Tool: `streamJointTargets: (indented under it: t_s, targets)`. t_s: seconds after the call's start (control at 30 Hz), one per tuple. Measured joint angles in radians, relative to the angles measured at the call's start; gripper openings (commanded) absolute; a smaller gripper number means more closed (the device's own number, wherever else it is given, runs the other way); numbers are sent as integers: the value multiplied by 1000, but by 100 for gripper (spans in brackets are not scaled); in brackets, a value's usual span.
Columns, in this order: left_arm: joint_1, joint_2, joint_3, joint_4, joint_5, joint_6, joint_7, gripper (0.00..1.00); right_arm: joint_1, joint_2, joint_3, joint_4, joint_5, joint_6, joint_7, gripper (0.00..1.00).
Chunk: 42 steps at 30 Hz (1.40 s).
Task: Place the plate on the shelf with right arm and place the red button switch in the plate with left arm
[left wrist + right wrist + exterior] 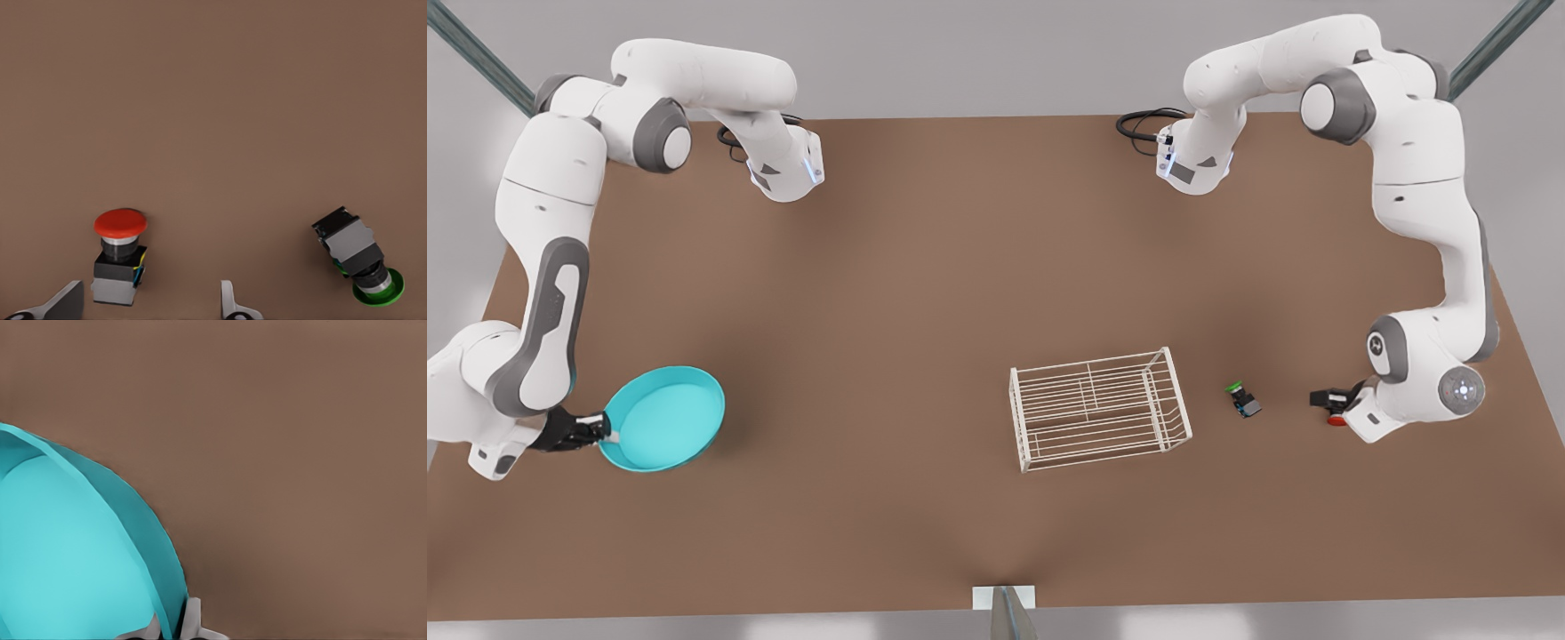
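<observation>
Plain turquoise plate (665, 418). White wire shelf (1098, 409). Red-capped switch (119, 255), black body, grey base. Green-capped switch (358, 257), black and grey body. Plain brown table (925, 267). White arms, grey joints.

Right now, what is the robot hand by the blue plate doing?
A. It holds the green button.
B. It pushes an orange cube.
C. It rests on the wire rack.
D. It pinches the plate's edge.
D. The right gripper has its fingers closed on the rim of the plate, as the right wrist view also shows, while the shelf stands apart in the middle of the table.
</observation>
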State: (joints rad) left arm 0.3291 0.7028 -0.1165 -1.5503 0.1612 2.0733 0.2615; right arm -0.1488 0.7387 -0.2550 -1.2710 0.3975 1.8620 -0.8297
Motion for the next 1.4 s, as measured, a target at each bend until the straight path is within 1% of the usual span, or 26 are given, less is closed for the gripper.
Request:
streamJointTargets:
  t_s: [0.2, 0.3, 0.4, 0.5, 0.67, 0.8, 0.87, 1.0, 1.07, 1.1, 1.13, 1.17, 1.23, 1.4]
  targets:
    - [24, 28, 7, 1, 9, 56, 27, 100, 169, -85, -45, -32, -6, -56, 37, 14]
    - [28, 31, 9, 1, 25, 78, 39, 100, 291, -106, -101, -29, -6, -80, 76, 14]
    - [31, 44, 9, 0, 36, 102, 49, 100, 365, -120, -117, -14, -16, -105, 125, 14]
    - [34, 60, 9, -1, 55, 127, 57, 100, 477, -158, -128, -13, -27, -127, 198, 14]
    - [49, 72, 9, -11, 69, 172, 68, 100, 606, -206, -125, -3, -32, -162, 354, 14]
    - [44, 78, 8, -13, 71, 189, 75, 100, 718, -194, -119, 32, -34, -175, 508, 14]
    - [42, 83, 8, -16, 72, 195, 77, 100, 776, -157, -118, 91, -32, -175, 596, 14]
    - [44, 87, 8, -28, 73, 207, 80, 100, 851, -104, -108, 140, -30, -140, 768, 14]
    - [45, 87, 8, -32, 73, 210, 81, 100, 876, -74, -83, 177, -29, -115, 857, 14]
    - [45, 87, 8, -33, 73, 211, 82, 98, 886, -62, -67, 187, -29, -97, 902, 13]
    - [44, 87, 8, -33, 75, 212, 83, 90, 895, -49, -58, 193, -29, -79, 946, 13]
    - [44, 87, 8, -33, 77, 213, 83, 88, 904, -38, -51, 202, -28, -61, 990, 13]
    - [43, 86, 8, -33, 79, 214, 85, 86, 929, -23, -39, 211, -28, -20, 1076, 14]
    - [44, 84, 8, -33, 81, 215, 89, 74, 961, 43, -41, 241, -27, 107, 1262, 14]
